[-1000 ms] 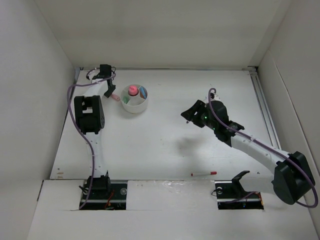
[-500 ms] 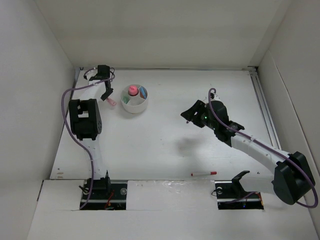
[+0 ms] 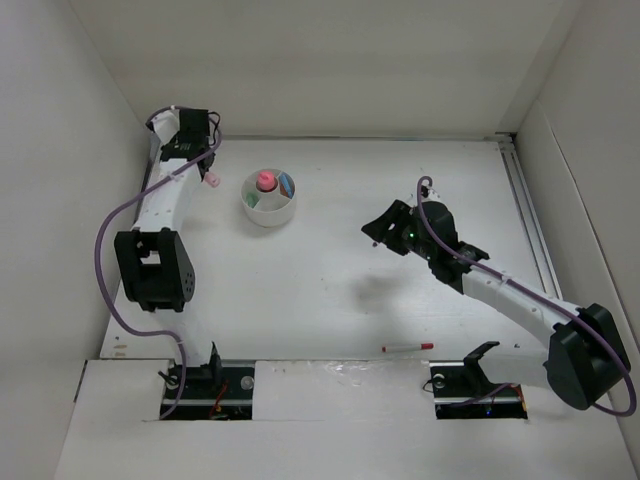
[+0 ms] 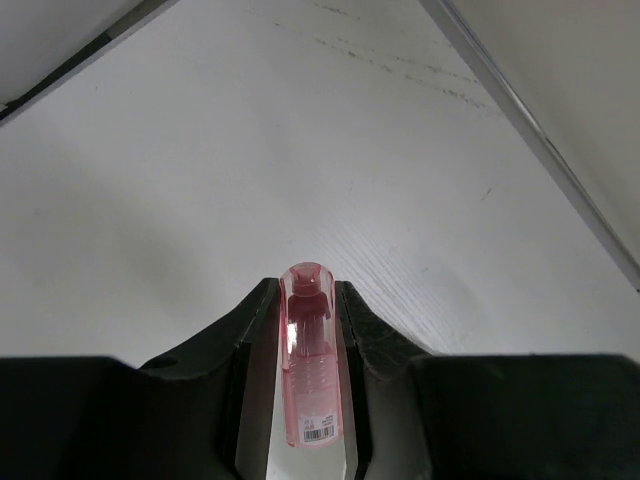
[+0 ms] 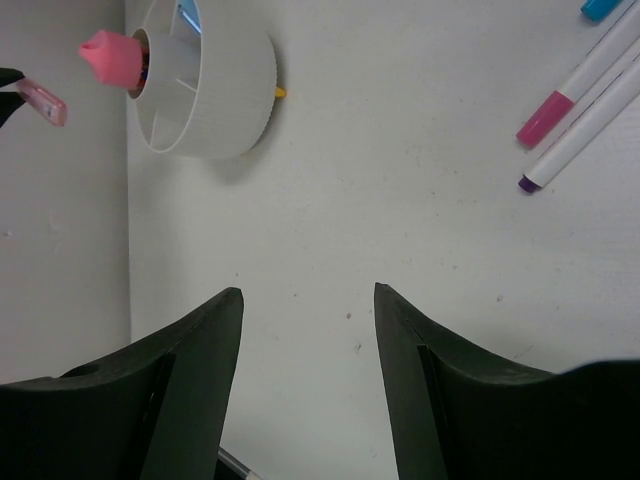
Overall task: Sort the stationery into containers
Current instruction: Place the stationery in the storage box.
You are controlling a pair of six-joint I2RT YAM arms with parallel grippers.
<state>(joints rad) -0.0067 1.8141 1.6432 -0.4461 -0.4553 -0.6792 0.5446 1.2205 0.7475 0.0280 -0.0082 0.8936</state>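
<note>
**Item:** translucent pink tube (image 4: 308,380). Clamped lengthwise between the left fingers (image 4: 250,325), free end poking just past the tips. Carried above the far-left corner of the counter (image 3: 330,270), to the left of the white cup (image 3: 270,207) and apart from it. Clear hard plastic by the look, faceted at the end, darker core showing inside, small barcode sticker low on the barrel. Smooth and likely slippery, so grip best kept firm until release.

**Handling, as judged:** swing across to the cup and centre over an open compartment. Tip the free end downward and lower it inside the rim before parting the fingers, since a drop from height risks a bounce off a divider. Steer wide of the pink-orange cylinder (image 3: 265,181), standing taller than the rim.

**Container:** low round cup, matte white, finely ribbed outer wall, thin inner dividers. Holding the pink-orange cylinder and a blue piece (image 3: 286,183), seemingly in separate compartments. Tiny yellow speck (image 5: 281,93) at its foot, not identifiable.

**Left to sort:**
- red-capped pen (image 3: 407,347), lying near the front edge
- pink-capped marker (image 5: 545,118), purple-tipped marker (image 5: 570,140) and blue-capped marker (image 5: 603,8), close together on the counter

**Other arm:** right fingers (image 5: 195,370) spread apart, holding nothing, hovering mid-counter.

**Counter:** flat, white, faintly grained.
</note>
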